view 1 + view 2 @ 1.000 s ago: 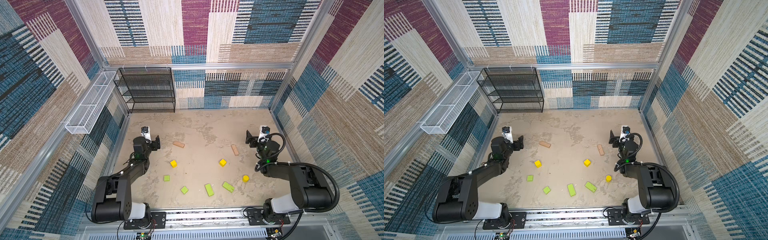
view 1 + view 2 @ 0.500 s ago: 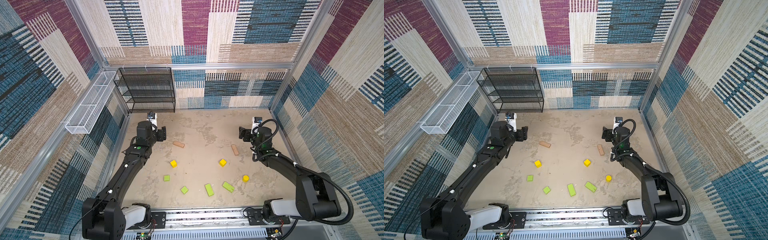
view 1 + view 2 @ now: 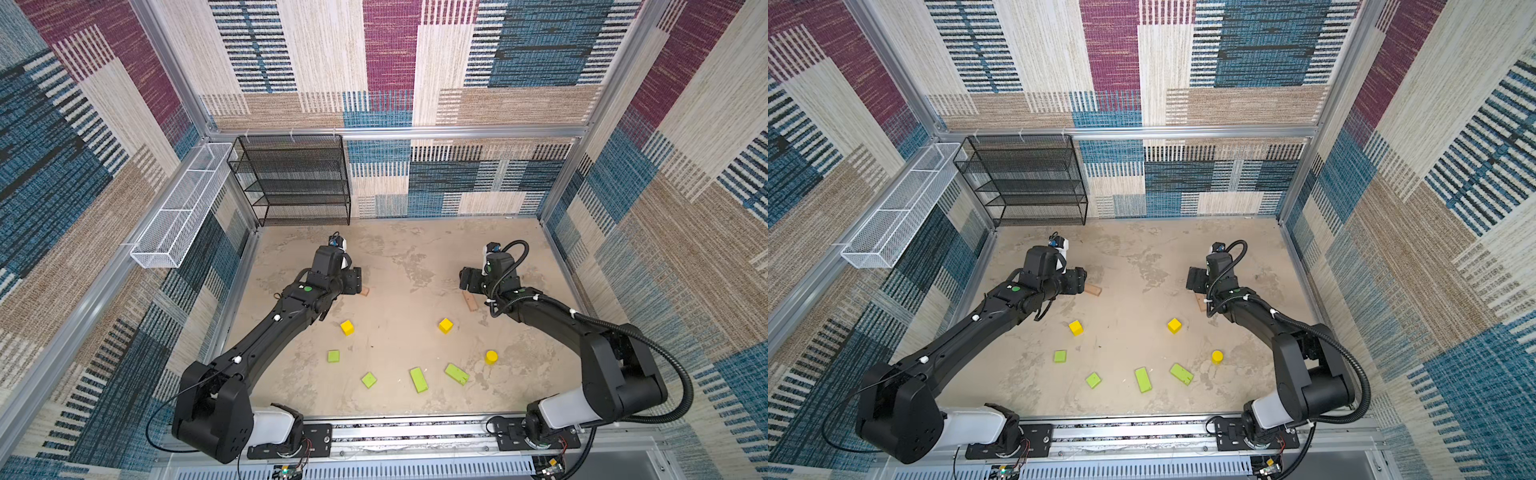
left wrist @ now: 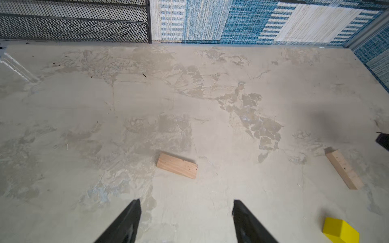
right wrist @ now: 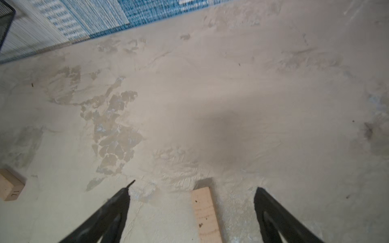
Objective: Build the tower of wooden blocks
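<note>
Though no tower stands yet, the painted wooden blocks lie scattered, none touching, on the mottled beige table [image 3: 399, 257]. Toward the back, one tan bar [image 4: 177, 165] of plain wood lies flat just ahead of the left hand [image 4: 186, 203], whose fingers are apart and empty. The other tan bar [image 5: 205, 210] lies below the spread fingers of the right hand [image 5: 194, 187], touching neither. Nearer the front sit two yellow cubes [image 3: 347, 327] [image 3: 445, 326], a short yellow cylinder [image 3: 491, 357] and four lime-green flat pieces [image 3: 333, 356] [image 3: 368, 380] [image 3: 419, 379] [image 3: 456, 373], two squarish and two oblong.
</note>
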`<state>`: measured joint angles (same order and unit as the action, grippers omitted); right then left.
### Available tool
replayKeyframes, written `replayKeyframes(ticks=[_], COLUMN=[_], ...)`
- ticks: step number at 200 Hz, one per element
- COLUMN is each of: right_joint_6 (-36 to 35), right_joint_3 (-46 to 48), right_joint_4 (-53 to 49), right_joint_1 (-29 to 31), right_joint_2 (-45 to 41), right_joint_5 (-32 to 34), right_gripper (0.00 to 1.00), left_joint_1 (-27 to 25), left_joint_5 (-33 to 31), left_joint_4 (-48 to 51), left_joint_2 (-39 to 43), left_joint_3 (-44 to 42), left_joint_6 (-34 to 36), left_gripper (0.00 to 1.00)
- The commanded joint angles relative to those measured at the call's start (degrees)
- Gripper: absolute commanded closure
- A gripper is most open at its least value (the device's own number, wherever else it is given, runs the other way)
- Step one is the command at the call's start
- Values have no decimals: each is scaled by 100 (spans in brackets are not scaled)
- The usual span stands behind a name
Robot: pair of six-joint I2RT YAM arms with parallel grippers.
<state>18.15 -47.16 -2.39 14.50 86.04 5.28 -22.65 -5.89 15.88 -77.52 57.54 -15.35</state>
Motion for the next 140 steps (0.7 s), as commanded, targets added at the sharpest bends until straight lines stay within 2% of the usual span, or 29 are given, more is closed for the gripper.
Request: replayKeyframes(ticks=[1,74,110,140], right_joint_6=[107,459,488,515], right_joint_3=[-61,-44,4,-99], right_joint_4=[-273,-229,-319,-371], right_joint_1=[7,8,36,64], right_joint_2=[152,683,747,976], right_joint_5=[72,-340,-300,-499], right_gripper=[6,5,6,14], left_joint_1=[-10,-2,-10,-2], left_joint_5=[-222,-144,-229,-184], left_joint_4=[-68,-354,-256,-204], left_joint_2=[79,118,-49,-208], left_joint_3=[-161,-417,-333,-261], left_joint_6=[-282,-486,-472,-512], left_gripper=[27,27,27,31])
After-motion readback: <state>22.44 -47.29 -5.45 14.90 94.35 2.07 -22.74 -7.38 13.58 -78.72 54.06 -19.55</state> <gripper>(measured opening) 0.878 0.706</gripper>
